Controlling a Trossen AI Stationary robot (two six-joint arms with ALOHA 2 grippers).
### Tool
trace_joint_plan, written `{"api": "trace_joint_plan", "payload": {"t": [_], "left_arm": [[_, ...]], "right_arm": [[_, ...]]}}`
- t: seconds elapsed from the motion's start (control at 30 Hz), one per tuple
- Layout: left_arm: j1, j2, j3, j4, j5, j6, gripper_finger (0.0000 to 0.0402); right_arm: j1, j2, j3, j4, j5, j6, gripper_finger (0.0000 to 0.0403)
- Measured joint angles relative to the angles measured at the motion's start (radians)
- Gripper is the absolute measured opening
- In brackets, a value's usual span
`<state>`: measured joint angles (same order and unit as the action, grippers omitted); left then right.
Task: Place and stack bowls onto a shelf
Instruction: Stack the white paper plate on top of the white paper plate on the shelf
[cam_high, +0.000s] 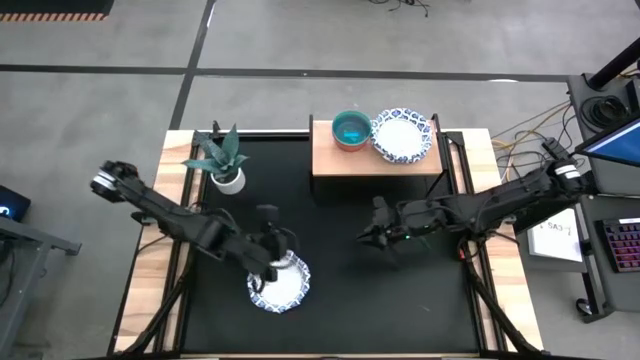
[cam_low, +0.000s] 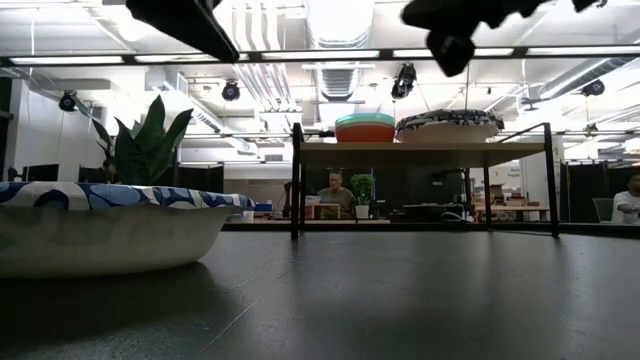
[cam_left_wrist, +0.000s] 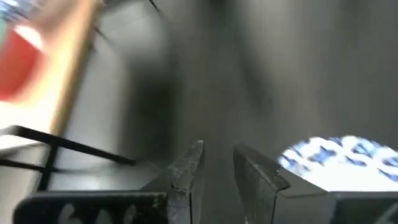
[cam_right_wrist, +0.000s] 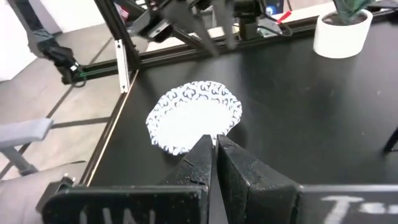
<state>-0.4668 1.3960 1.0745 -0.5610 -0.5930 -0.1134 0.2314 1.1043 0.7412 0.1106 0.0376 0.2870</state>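
The light-wood shelf (cam_high: 345, 158) stands at the table's far middle. On it are a stack of small bowls with a teal one on top (cam_high: 350, 128) (cam_low: 365, 127) and a white bowl with a blue patterned rim (cam_high: 403, 136) (cam_low: 450, 124). Another patterned bowl (cam_high: 283, 286) (cam_low: 100, 225) (cam_right_wrist: 194, 116) rests on its base on the table near the front. My left gripper (cam_high: 272, 248) (cam_left_wrist: 217, 167) hovers just beyond this bowl's far rim, slightly open and empty. My right gripper (cam_high: 374, 236) (cam_right_wrist: 215, 148) is shut and empty above the table's middle, pointing toward that bowl.
A white pot with a green spiky plant (cam_high: 224, 160) (cam_right_wrist: 341, 31) stands at the far left of the table. The shelf's thin dark legs (cam_low: 296, 180) rise from the tabletop. People sit in the room behind the table (cam_low: 333, 195).
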Motion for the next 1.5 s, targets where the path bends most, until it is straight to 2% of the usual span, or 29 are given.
{"api": "trace_joint_plan", "payload": {"t": [0.2, 0.4, 0.67, 0.83, 1.03, 1.1, 1.27, 1.5], "left_arm": [[0.002, -0.214, -0.252, 0.264, -0.122, 0.048, 0.0055], [0.003, -0.372, -0.408, 0.361, -0.134, 0.066, 0.0050], [0.003, -0.459, -0.444, 0.377, -0.133, 0.068, 0.0050], [0.003, -0.454, -0.433, 0.378, -0.132, 0.070, 0.0050], [0.003, -0.446, -0.434, 0.373, -0.131, 0.079, 0.0050], [0.004, -0.446, -0.434, 0.376, -0.131, 0.087, 0.0050], [0.004, -0.446, -0.435, 0.376, -0.132, 0.095, 0.0050], [0.004, -0.446, -0.435, 0.380, -0.132, 0.098, 0.0050]], "right_arm": [[0.000, 0.157, 0.137, -0.038, 0.000, 0.057, 0.0012], [0.000, 0.317, 0.317, -0.207, 0.001, 0.049, 0.0012], [0.000, 0.524, 0.526, -0.237, 0.034, -0.099, 0.0025], [0.002, 0.636, 0.629, -0.253, 0.038, -0.128, 0.0077], [0.001, 0.752, 0.717, -0.292, 0.166, -0.115, 0.0149], [-0.003, 0.784, 0.729, -0.294, 0.174, -0.088, 0.0163], [-0.011, 0.858, 0.743, -0.292, 0.176, -0.009, 0.0172], [-0.015, 0.939, 0.744, -0.280, 0.172, 0.052, 0.0161]]}}
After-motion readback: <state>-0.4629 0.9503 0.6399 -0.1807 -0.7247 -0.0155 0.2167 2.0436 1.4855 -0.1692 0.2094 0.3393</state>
